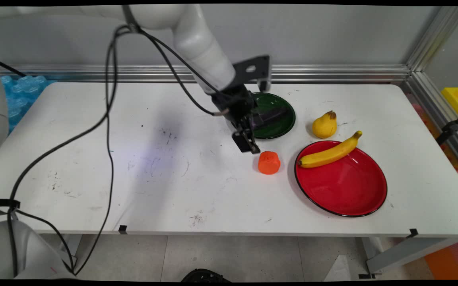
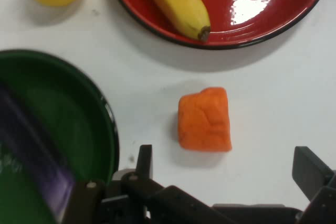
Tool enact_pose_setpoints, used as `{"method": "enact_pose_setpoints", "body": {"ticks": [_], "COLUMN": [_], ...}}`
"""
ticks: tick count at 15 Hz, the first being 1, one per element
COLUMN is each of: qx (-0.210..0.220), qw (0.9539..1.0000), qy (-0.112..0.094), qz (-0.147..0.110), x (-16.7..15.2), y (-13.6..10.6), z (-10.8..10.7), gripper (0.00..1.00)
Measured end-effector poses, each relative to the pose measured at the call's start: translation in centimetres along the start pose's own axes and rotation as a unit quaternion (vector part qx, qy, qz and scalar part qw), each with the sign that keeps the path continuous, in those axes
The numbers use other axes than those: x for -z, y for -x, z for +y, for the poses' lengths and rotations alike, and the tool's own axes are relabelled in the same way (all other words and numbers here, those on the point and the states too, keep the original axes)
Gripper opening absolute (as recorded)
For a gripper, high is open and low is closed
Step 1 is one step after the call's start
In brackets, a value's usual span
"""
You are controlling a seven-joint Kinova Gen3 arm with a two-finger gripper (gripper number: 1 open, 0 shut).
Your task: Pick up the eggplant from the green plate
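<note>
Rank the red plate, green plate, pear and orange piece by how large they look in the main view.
1. red plate
2. green plate, partly hidden by the arm
3. pear and orange piece: they look too alike to rank.

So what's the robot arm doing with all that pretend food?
The white arm's black gripper hangs open well above the table, right beside a small orange lumpy block, holding nothing. Behind it a dark green round plate has a purple thing on it. A yellow banana lies across the rim of a shiny red round plate, and a yellow pear sits on the table.
</note>
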Motion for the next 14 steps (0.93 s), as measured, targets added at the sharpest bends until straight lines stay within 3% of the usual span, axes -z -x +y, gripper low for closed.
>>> {"method": "enact_pose_setpoints", "body": {"ticks": [6, 9, 14], "qx": [0.078, 0.123, 0.193], "qw": [0.9964, 0.9910, 0.9770], "qy": [-0.030, -0.049, -0.082], "qz": [0.015, 0.022, 0.036], "x": [6.2, 8.0, 9.1], "y": [2.3, 3.2, 3.8], "z": [-0.6, -1.1, -2.2], "gripper": [1.00, 1.00, 1.00]}}
